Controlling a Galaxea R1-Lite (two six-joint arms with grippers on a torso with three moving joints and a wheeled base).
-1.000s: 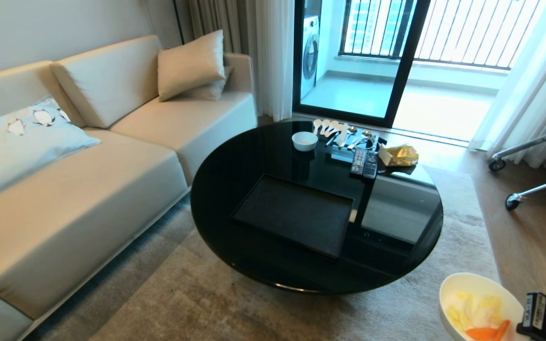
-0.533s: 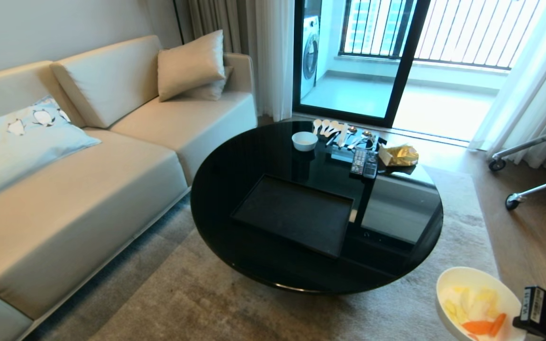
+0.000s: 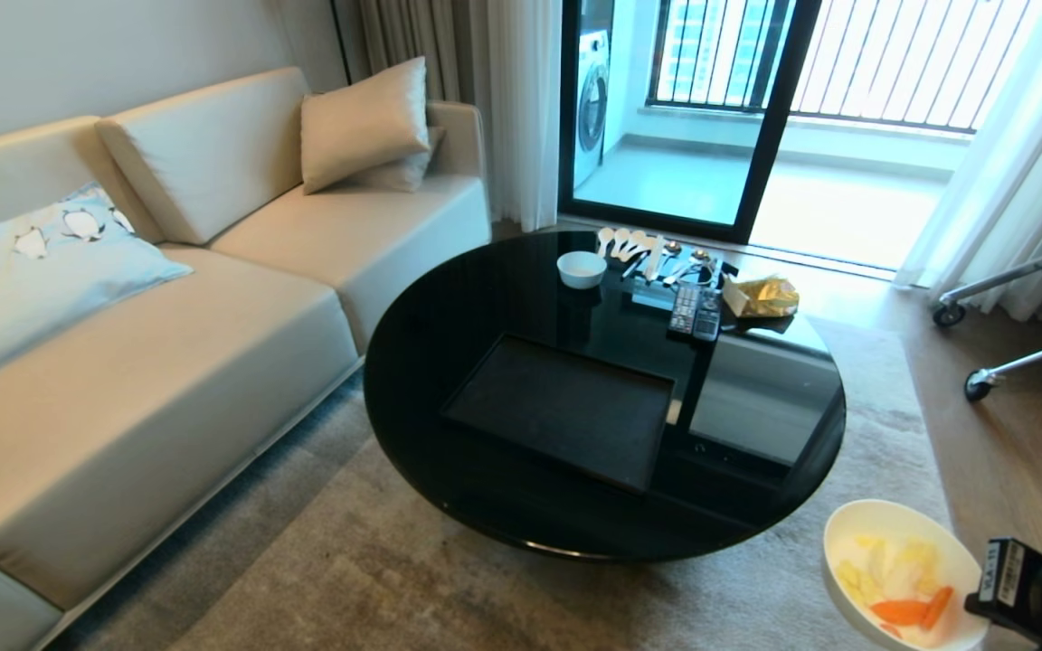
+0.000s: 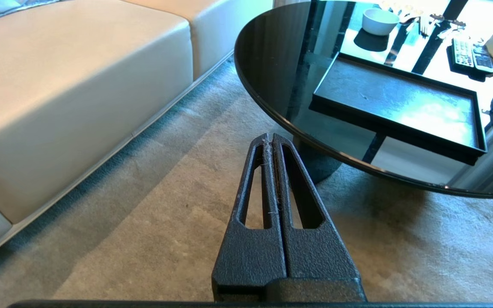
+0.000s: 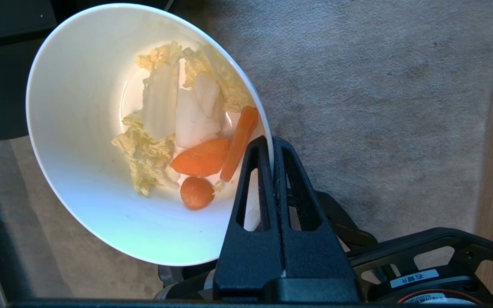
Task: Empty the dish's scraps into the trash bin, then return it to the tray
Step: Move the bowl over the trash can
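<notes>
Dish (image 3: 901, 579) is sitting at the lower right of the head view, off the round black table (image 3: 485, 298) and over the carpet (image 3: 349, 579), carried by the right gripper (image 5: 273, 143), which is pinching the rim with both fingers pressed tight against the thin wall. Scraps (image 5: 186, 137) are lying inside: pale cabbage-like pieces, white chunks, orange carrot pieces, piled toward the held side of the rim. In the right wrist view the dish is appearing tilted, though nothing is spilling.

Tray (image 3: 566, 407) is lying bare at the centre of the table, well apart from the dish. Trash bin is not showing in any view. Left gripper (image 4: 271, 139) is hanging idle above the carpet at the table's near edge, fingers clamped together on nothing.

Judgement: transport phase; emptying not yet done.

Risks from here:
- Glossy wall gripped at one narrow point; the dish may be pivoting or slipping under a quick swing.
- Round carrot piece resting low in the bowl; further tilt before reaching the bin would be rolling it onto the carpet.
- Bin unseen, so aim is needing confirmation before any tipping.
</notes>
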